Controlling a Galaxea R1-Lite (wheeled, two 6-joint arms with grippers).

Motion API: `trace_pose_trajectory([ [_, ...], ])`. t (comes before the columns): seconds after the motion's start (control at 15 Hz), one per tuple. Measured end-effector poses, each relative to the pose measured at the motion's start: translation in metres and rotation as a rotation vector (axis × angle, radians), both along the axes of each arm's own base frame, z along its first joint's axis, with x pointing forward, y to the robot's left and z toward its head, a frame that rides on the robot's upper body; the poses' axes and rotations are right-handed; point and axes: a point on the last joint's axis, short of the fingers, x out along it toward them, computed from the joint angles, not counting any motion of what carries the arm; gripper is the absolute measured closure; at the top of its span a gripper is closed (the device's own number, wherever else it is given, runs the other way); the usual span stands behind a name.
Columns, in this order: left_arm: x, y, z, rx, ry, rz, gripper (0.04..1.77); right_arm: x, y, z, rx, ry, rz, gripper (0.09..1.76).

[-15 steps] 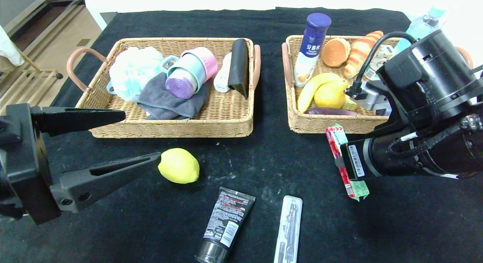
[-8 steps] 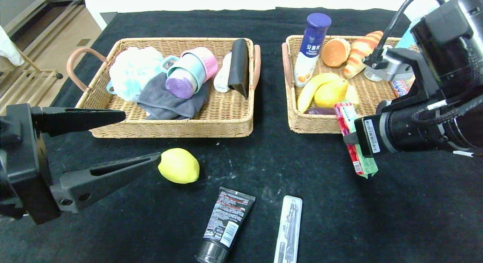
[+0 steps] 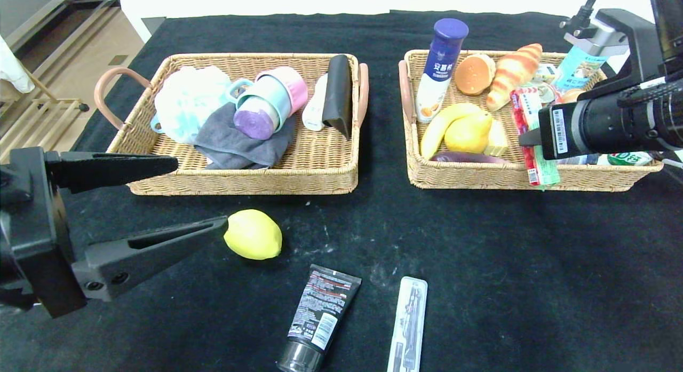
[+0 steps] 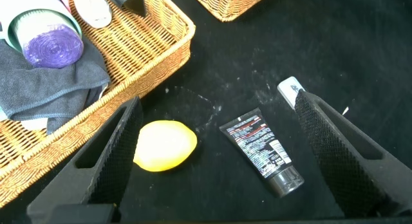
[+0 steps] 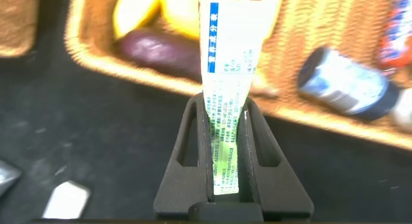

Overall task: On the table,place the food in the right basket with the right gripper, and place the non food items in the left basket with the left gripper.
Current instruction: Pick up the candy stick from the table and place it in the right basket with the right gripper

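- My right gripper (image 5: 222, 130) has its jaws pinching a long snack packet (image 3: 528, 132), holding it near one end.
- In the head view the packet is up in the air over the front rim of the right basket (image 3: 480, 175). Its long side runs front to back, and the free end reaches over the basket.
- I think the next move is to go a bit further in, then let go, so the packet does not hang on the rim.
- My left gripper (image 3: 176, 193) is parked over the table with its jaws spread wide. The lemon (image 3: 253, 234) sits just past its tips.
- The black tube (image 3: 316, 318) and the long clear case (image 3: 408, 324) lie nearer my left arm.
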Motion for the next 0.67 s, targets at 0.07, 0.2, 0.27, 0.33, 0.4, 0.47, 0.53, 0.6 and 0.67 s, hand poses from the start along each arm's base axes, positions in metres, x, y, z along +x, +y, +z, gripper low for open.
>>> trace_pose_trajectory([
  [0.07, 0.000, 0.000, 0.000, 0.000, 0.000, 0.000, 0.09, 0.004, -0.006, 0.002, 0.001, -0.010, -0.016, 1.53],
  [0.2, 0.000, 0.000, 0.000, 0.000, 0.000, 0.000, 0.09, 0.014, -0.017, 0.009, 0.013, -0.041, -0.057, 1.53],
  [0.27, 0.000, 0.000, 0.000, 0.000, 0.000, 0.000, 0.09, 0.019, -0.021, 0.012, 0.028, -0.056, -0.059, 1.53],
  [0.33, 0.000, 0.000, 0.000, 0.000, 0.000, 0.000, 0.09, 0.023, -0.025, 0.015, 0.052, -0.061, -0.035, 1.53],
  [0.4, 0.000, 0.000, 0.000, 0.000, 0.000, 0.000, 0.09, 0.027, -0.029, 0.016, 0.071, -0.069, -0.016, 1.53],
  [0.47, 0.000, 0.000, 0.000, 0.000, 0.000, 0.000, 0.09, 0.032, -0.033, 0.019, 0.082, -0.092, -0.024, 1.53],
  [0.53, 0.000, 0.000, 0.000, 0.000, 0.000, 0.000, 0.09, 0.036, -0.036, 0.020, 0.089, -0.116, -0.035, 1.53],
  [0.6, 0.000, 0.000, 0.000, 0.000, 0.000, 0.000, 0.09, 0.040, -0.039, 0.021, 0.092, -0.136, -0.041, 1.53],
  [0.67, 0.000, 0.000, 0.000, 0.000, 0.000, 0.000, 0.09, 0.043, -0.042, 0.021, 0.088, -0.149, -0.048, 1.53],
])
